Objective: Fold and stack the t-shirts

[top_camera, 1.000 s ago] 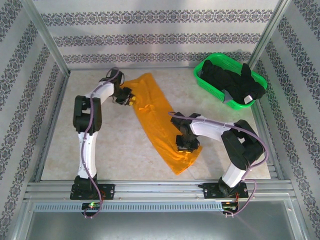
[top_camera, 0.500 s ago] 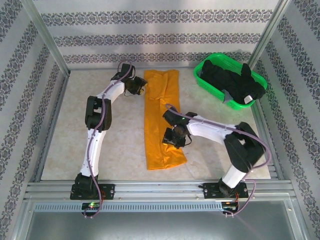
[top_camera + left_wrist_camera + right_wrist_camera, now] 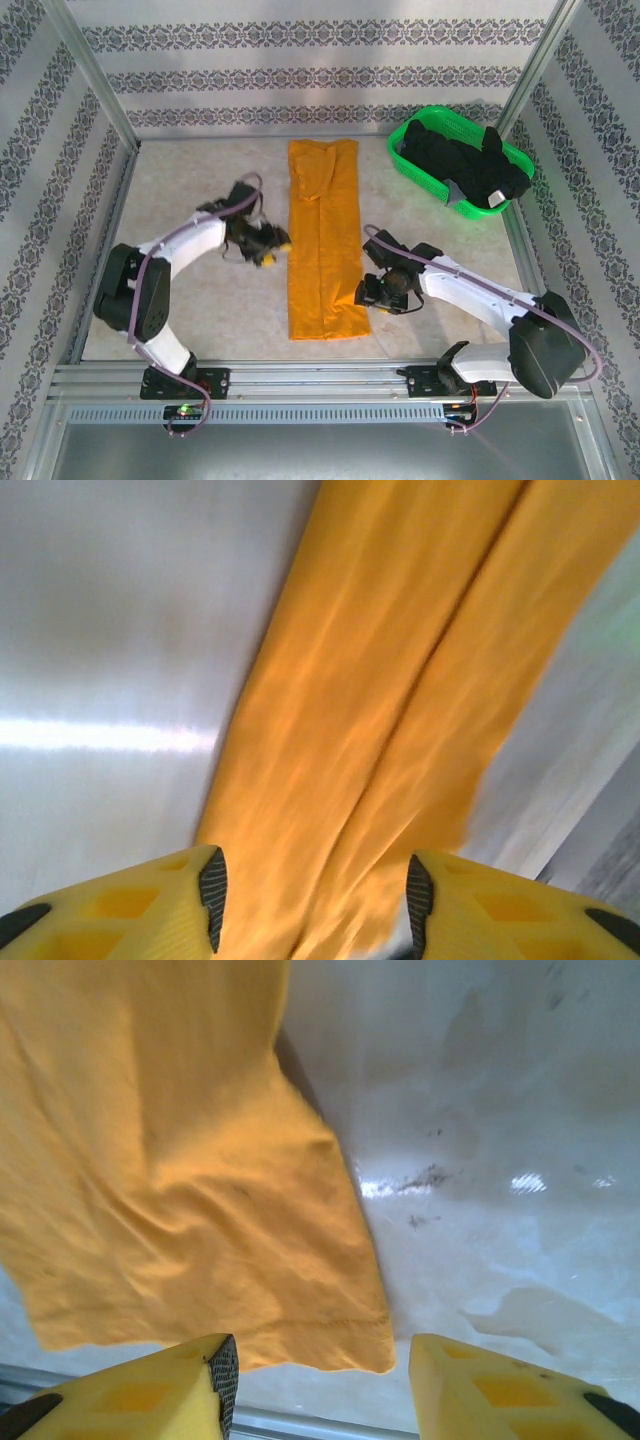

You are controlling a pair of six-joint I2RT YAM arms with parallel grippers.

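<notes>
The mustard-orange t-shirt (image 3: 322,235) lies folded into a long narrow strip down the middle of the table, also seen blurred in the left wrist view (image 3: 390,700) and with its hem corner in the right wrist view (image 3: 200,1190). My left gripper (image 3: 272,246) is open just left of the strip, holding nothing (image 3: 312,910). My right gripper (image 3: 368,292) is open at the strip's lower right edge, holding nothing (image 3: 320,1380). Black t-shirts (image 3: 465,165) are piled in the basket, one showing a pale patch.
The green mesh basket (image 3: 412,130) stands at the back right corner. Metal frame posts and patterned walls close in the table on three sides. A metal rail runs along the near edge (image 3: 320,375).
Both grippers have let go of the orange shirt and risen, the left one also drawing back toward the near side. The left arm swung from the far end to mid-strip; the shirt lies straight.
</notes>
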